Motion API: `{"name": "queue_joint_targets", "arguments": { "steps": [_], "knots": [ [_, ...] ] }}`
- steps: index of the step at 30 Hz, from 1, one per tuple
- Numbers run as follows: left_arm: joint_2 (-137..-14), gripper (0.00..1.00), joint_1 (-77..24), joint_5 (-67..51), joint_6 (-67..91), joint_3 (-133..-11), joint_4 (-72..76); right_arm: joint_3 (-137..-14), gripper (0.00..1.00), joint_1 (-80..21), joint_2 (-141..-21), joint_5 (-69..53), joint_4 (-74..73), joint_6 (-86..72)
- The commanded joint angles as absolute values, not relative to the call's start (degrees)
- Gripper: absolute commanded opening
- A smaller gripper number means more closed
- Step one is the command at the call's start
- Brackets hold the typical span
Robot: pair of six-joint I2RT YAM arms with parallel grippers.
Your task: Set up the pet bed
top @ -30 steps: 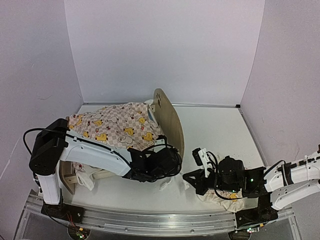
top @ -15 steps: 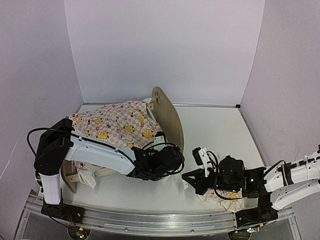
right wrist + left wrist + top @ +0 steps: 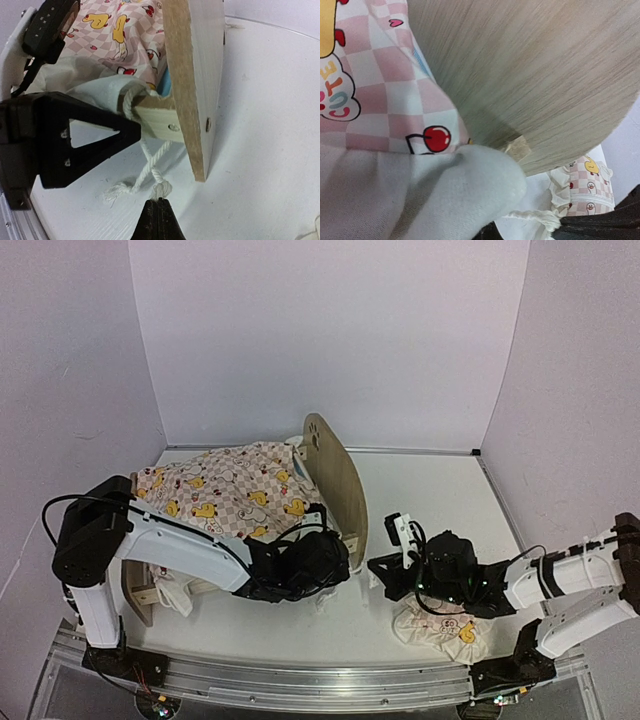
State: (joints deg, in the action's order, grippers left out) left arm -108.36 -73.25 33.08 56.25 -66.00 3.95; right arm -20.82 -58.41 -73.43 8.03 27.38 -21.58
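Note:
The pet bed [image 3: 335,480] stands at the table's left, its rounded wooden headboard [image 3: 195,75] upright and a duck-print quilt [image 3: 225,490] spread over it. A white cord [image 3: 150,160] is looped round the bed's side rail [image 3: 157,117] at the near corner by the headboard. My right gripper [image 3: 161,202] is shut on the cord's knotted end just above the table. My left gripper [image 3: 132,132] is shut, its tip against the cord loop and white cloth [image 3: 445,195] at that rail. Whether it holds anything, I cannot tell. From above, the two grippers [image 3: 322,558] [image 3: 378,575] sit close together.
A small frilled pillow [image 3: 445,625] lies on the table under my right arm, near the front edge, and shows in the left wrist view [image 3: 587,180] too. The cord's frayed end [image 3: 115,190] rests on the table. Walls close in the back and both sides.
My left gripper has closed at the bed's near corner. My right arm has moved toward the back of the table, leaving more of the pillow uncovered.

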Motion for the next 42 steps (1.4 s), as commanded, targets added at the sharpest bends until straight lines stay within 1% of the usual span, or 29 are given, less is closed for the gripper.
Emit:
{"name": "queue_joint_targets", "arguments": {
  "steps": [1,5,9,13,17,28,40,42],
  "knots": [
    [-103.99,0.0,-72.87,30.98,52.97,-64.69,9.81,-25.37,0.0,-57.38,-76.89,2.36,38.91,-11.48],
    [-102.26,0.0,-72.95,29.67,51.35,-62.98,11.37,-25.59,0.0,-56.65,-78.98,2.85,42.1,-7.13],
    [-100.94,0.0,-72.9,29.18,50.68,-61.07,11.94,-26.38,0.0,-54.57,-81.25,0.51,43.34,-5.6],
    [-100.32,0.0,-72.91,27.91,49.67,-59.57,13.68,-28.39,0.0,-52.58,-85.36,-5.13,44.3,-3.5],
    [-99.41,0.0,-72.88,27.24,48.01,-58.05,15.48,-30.2,0.0,-52.39,-89.43,-8.65,44.62,3.66],
    [-99.5,0.0,-72.93,20.77,41.11,-58.0,18.89,-33.26,0.0,-50.72,-94.52,-16.67,45.49,16.6],
    [-98.2,0.0,-71.59,18.33,41.43,-55.28,19.78,-36.9,0.0,-49.66,-99.99,-28.92,48.85,29.08],
    [-97.74,0.0,-71.42,18.12,41.44,-54.8,19.77,-37.82,0.0,-49.57,-100.66,-29.12,48.81,30.14]
  ]
}}
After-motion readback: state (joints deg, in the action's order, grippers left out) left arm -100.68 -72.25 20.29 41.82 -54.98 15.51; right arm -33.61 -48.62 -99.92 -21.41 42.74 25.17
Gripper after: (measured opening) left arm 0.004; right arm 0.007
